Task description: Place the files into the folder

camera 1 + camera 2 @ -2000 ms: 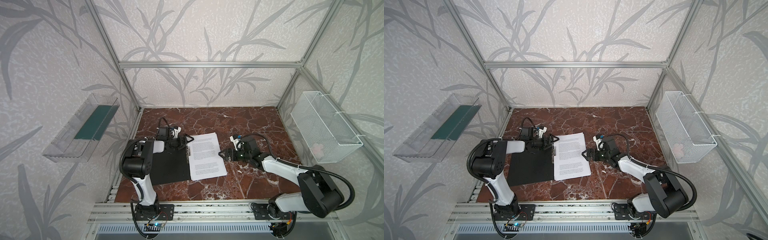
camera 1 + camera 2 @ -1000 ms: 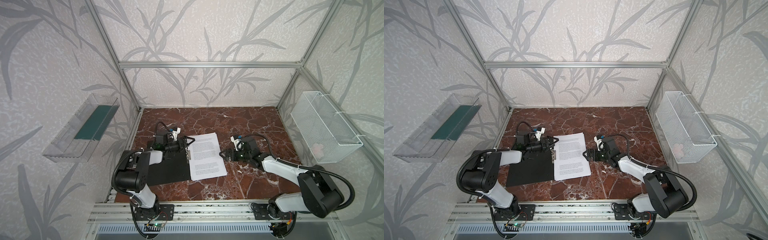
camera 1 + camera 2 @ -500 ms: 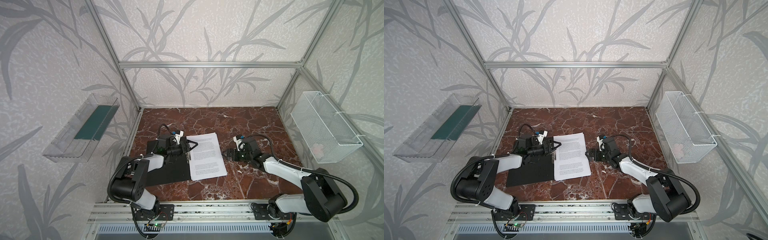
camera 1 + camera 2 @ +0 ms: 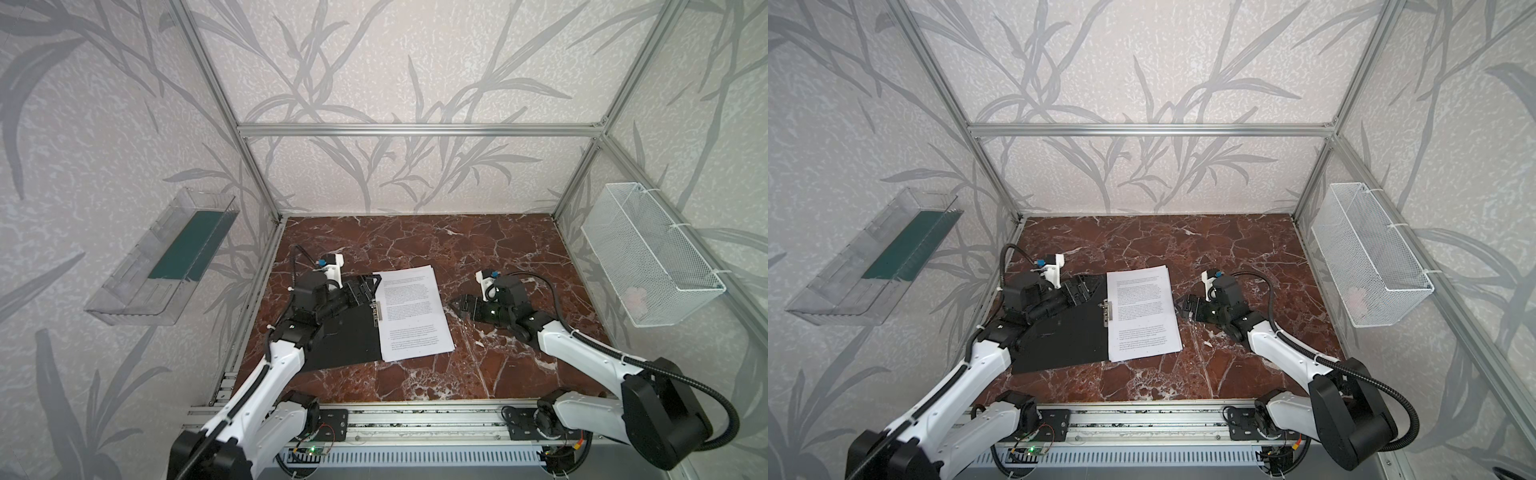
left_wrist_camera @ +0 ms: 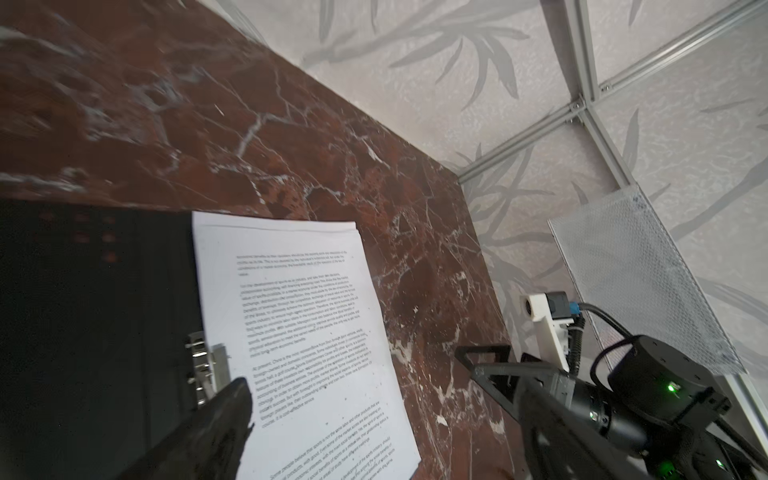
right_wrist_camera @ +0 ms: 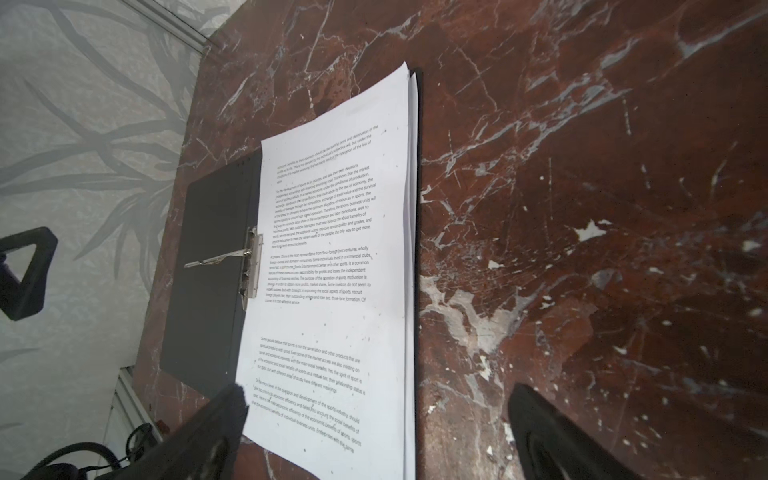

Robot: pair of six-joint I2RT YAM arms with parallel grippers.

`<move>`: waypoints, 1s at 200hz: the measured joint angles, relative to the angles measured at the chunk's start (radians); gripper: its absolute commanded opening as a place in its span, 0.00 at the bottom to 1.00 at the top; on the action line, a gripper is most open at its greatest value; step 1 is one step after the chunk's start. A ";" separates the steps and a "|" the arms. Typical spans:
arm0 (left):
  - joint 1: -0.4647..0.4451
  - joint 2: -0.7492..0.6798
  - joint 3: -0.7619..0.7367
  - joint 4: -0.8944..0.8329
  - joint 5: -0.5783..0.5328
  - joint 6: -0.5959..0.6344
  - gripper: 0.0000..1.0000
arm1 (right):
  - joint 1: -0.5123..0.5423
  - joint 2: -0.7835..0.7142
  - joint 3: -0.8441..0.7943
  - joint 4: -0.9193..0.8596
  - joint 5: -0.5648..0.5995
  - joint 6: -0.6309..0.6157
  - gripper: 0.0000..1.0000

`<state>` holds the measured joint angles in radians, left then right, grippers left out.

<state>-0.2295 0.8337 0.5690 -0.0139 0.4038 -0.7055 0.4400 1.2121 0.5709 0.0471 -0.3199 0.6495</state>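
- Lying open on the red marble counter (image 4: 478, 249), the folder (image 4: 349, 336) shows its black inside in both top views, and its left leaf is bare.
- The files (image 4: 415, 316) are a neat stack of white printed sheets resting on the folder's right leaf. Their left edge sits just beside the metal clip bar (image 6: 249, 266) at the spine.
- In the right wrist view a thin black strip of folder shows past the stack's outer edge.
- The clip's thin lever stands up from the spine.
- The left end effector (image 4: 372, 286) is over the far end of the left leaf, near the sheets' far-left corner. It is released, with jaws spread and nothing between them. It does not touch the folder.
- The right end effector (image 4: 457, 305) sits low over the counter just right of the stack and clear of the paper, also released and gripping nothing.
- On the walls are a clear plastic tray (image 4: 137, 286) on the left and a white wire basket (image 4: 648, 257) on the right.
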 measured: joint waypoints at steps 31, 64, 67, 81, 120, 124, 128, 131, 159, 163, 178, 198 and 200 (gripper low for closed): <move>0.000 -0.235 -0.079 -0.164 -0.154 -0.010 0.99 | 0.114 0.018 0.032 -0.013 0.053 0.084 0.87; 0.000 -0.275 -0.197 -0.264 -0.248 -0.032 0.99 | 0.306 0.171 0.211 0.005 0.113 0.198 0.78; 0.000 -0.275 -0.206 -0.268 -0.253 -0.034 0.99 | 0.318 0.183 0.224 0.012 0.118 0.208 0.77; 0.000 -0.265 -0.247 -0.271 -0.272 -0.044 0.99 | 0.375 0.252 0.286 0.045 0.136 0.274 0.72; 0.000 -0.292 -0.386 -0.224 -0.274 -0.090 0.99 | 0.470 0.474 0.430 0.108 0.170 0.468 0.51; 0.000 -0.298 -0.396 -0.224 -0.274 -0.093 0.99 | 0.476 0.498 0.447 0.109 0.172 0.487 0.51; 0.000 -0.304 -0.403 -0.225 -0.275 -0.098 0.99 | 0.480 0.520 0.464 0.111 0.174 0.504 0.50; 0.000 -0.309 -0.406 -0.226 -0.275 -0.099 0.99 | 0.484 0.535 0.475 0.110 0.177 0.513 0.50; 0.000 -0.368 -0.407 -0.237 -0.286 -0.100 0.99 | 0.510 0.631 0.564 0.096 0.195 0.609 0.45; 0.000 -0.376 -0.407 -0.238 -0.289 -0.100 0.99 | 0.513 0.637 0.573 0.093 0.201 0.621 0.44; 0.000 -0.399 -0.406 -0.245 -0.297 -0.101 0.99 | 0.517 0.653 0.606 0.080 0.215 0.660 0.44; 0.000 -0.421 -0.406 -0.249 -0.301 -0.101 0.99 | 0.518 0.669 0.642 0.076 0.230 0.706 0.43; 0.000 -0.422 -0.406 -0.249 -0.301 -0.101 0.99 | 0.518 0.671 0.645 0.076 0.231 0.711 0.43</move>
<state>-0.2295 0.4122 0.1631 -0.2634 0.1024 -0.8066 0.9577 1.8828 1.2163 0.1226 -0.0891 1.3602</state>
